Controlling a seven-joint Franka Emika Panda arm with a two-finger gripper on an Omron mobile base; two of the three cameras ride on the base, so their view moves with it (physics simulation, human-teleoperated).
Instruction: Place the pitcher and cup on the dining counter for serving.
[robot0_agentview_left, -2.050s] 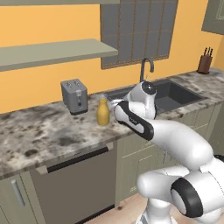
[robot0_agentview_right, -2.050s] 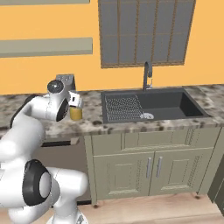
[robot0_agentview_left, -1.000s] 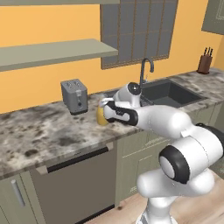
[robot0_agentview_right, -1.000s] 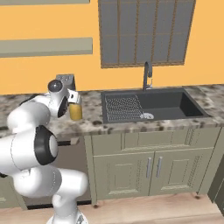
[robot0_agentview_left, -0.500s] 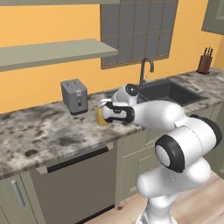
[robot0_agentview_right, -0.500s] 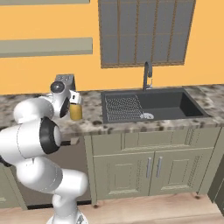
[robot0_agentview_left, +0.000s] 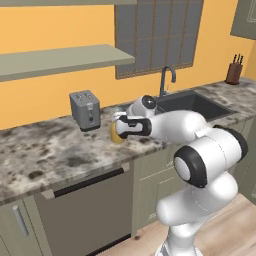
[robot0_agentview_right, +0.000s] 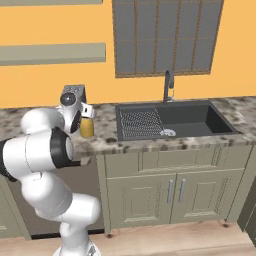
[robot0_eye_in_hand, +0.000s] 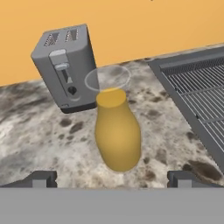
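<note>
Standing pitcher (robot0_eye_in_hand: 117, 135) seemingly between claw (robot0_eye_in_hand: 111, 178) tips.

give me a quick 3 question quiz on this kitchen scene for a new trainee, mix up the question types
1. True or false: the gripper is closed around the pitcher.
2. Multiple choice: what stands right behind the pitcher in the hand view? A) a knife block B) a grey toaster C) a kettle
3. Short answer: which fixture is set into the counter on the far side of the pitcher from the toaster?

Key
1. False. The fingertips stand wide apart, with the pitcher between and ahead of them, not gripped.
2. B
3. The dark sink, with its ridged drainer nearest the pitcher.
</note>
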